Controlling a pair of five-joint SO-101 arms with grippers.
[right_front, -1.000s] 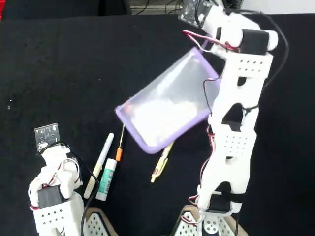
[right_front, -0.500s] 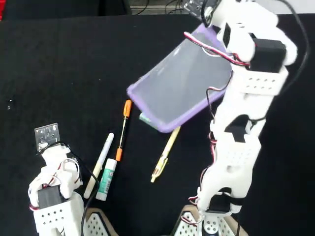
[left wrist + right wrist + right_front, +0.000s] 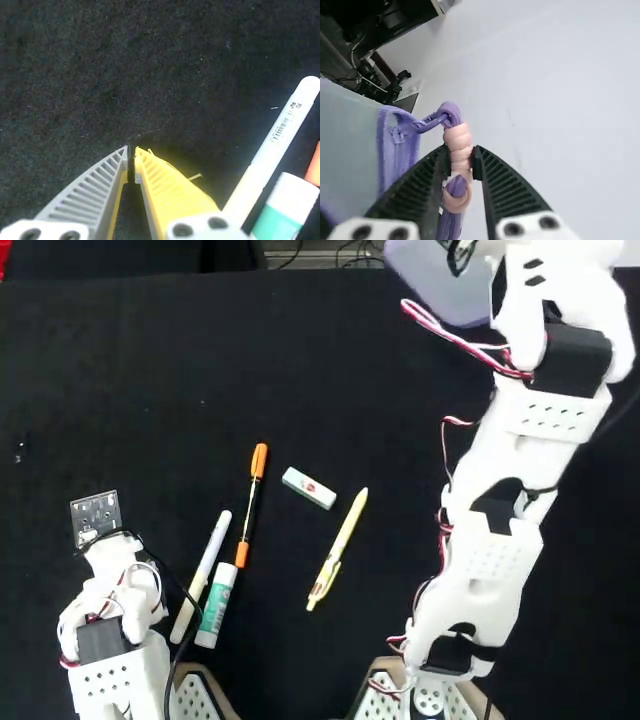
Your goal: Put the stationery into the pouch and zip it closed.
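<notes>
Right jaws clamped on the pink zipper pull (image 3: 456,140) of the purple pouch (image 3: 432,288), held high off the counter (image 3: 150,370) past its far edge. The pouch is mostly cut off, and we cannot tell if its mouth is open.

Stationery lies well apart from it, nearer the left arm: white pen (image 3: 205,565), glue stick (image 3: 217,605), orange pen (image 3: 250,502), eraser (image 3: 308,488), yellow pen (image 3: 338,548). Their long axes, except the eraser's, run roughly away from the arm bases.

Left jaws together, empty, just beside the white pen.
</notes>
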